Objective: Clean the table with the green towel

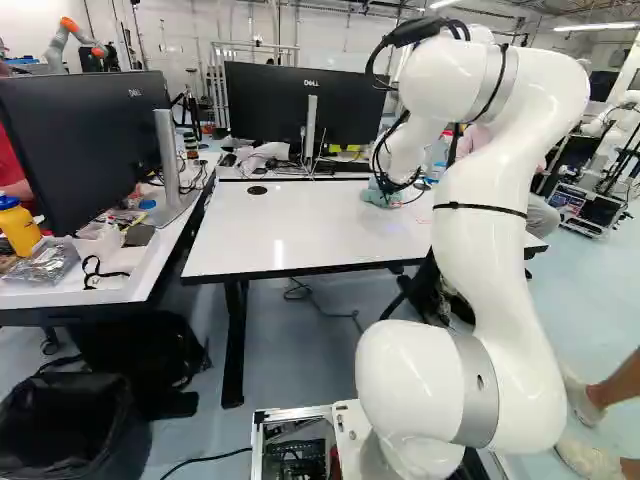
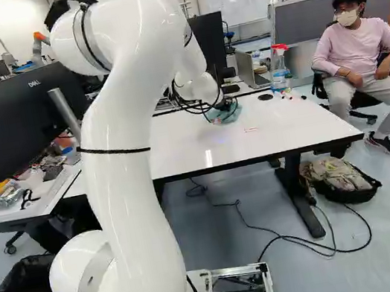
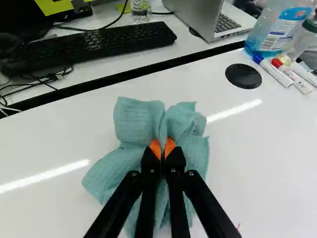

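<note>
Green towel (image 3: 136,124): on the desk (image 3: 267,173), under and around the jaws. Jaws clamped on a gathered fold near its middle, presumably so the loose cloth can wipe. Faint red marks (image 2: 251,129) near the jaws: probable wiping target. Bottle (image 3: 257,45) and markers (image 3: 278,74) well ahead, off to one side, likely for clearance. Bottle label (image 3: 293,27) noted; wording not recorded.

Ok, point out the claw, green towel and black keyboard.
Claw (image 3: 162,148), wrist view: midway between its fingertips.
Green towel (image 3: 137,121), wrist view: a fold ahead of the claw.
Black keyboard (image 3: 96,44), wrist view: middle of its keys.
</note>
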You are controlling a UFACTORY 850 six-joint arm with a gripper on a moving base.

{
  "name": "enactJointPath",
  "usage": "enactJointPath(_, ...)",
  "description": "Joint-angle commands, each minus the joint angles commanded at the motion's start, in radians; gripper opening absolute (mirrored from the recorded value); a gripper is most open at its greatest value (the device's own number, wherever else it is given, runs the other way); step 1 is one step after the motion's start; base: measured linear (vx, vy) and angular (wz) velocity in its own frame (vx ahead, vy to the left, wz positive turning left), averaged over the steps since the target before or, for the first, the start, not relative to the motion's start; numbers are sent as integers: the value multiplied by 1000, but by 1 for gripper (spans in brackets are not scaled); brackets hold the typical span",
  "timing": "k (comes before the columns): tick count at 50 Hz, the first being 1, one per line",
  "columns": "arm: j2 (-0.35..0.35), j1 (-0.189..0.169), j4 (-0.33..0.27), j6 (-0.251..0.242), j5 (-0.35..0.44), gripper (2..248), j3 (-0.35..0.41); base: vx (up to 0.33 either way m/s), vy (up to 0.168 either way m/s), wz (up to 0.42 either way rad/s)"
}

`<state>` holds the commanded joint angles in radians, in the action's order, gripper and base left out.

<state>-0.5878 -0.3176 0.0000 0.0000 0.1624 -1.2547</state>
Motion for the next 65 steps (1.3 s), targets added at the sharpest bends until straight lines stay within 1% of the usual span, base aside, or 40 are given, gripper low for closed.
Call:
enactJointPath(13,54,-3,0,0,0,29,73,0,0,0)
enactJointPath(25,90,16,0,0,0,29,121,0,0,0)
enactJointPath(36,101,42,0,0,0,29,136,0,0,0)
enactJointPath(48,106,42,0,0,0,29,137,0,0,0)
enactJointPath(58,127,42,0,0,-3,29,142,0,0,0)
enactJointPath(65,147,44,0,0,-24,29,150,0,0,0)
